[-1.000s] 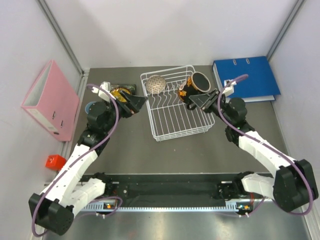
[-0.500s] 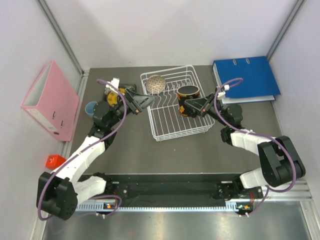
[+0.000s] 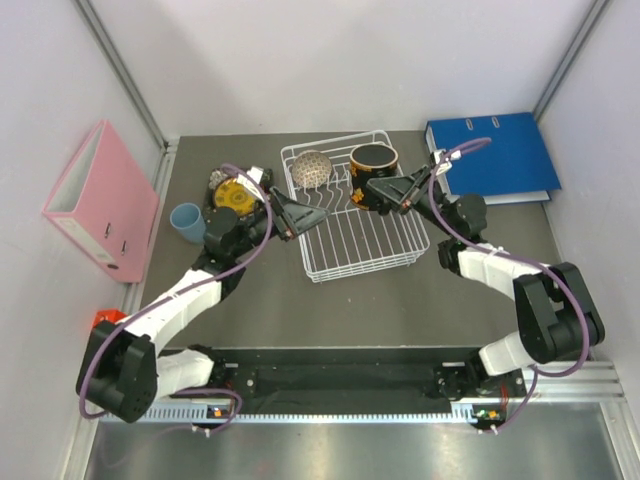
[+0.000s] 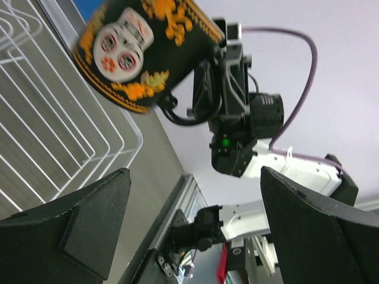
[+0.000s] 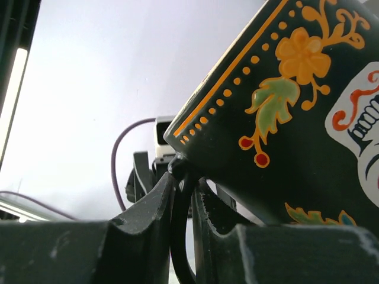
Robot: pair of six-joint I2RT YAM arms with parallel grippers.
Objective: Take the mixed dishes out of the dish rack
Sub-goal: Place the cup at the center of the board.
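Grey table (image 3: 480, 300), mug (image 3: 374, 160) over dish rack (image 3: 345, 238), blue binder (image 3: 495, 150)

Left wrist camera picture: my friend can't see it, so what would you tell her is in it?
A dark mug with orange flowers and a white skull is held tilted by its handle in the right arm's fingers, next to the rim of the white wire dish rack. At the bottom, the left arm's own fingers stand wide apart, holding nothing.
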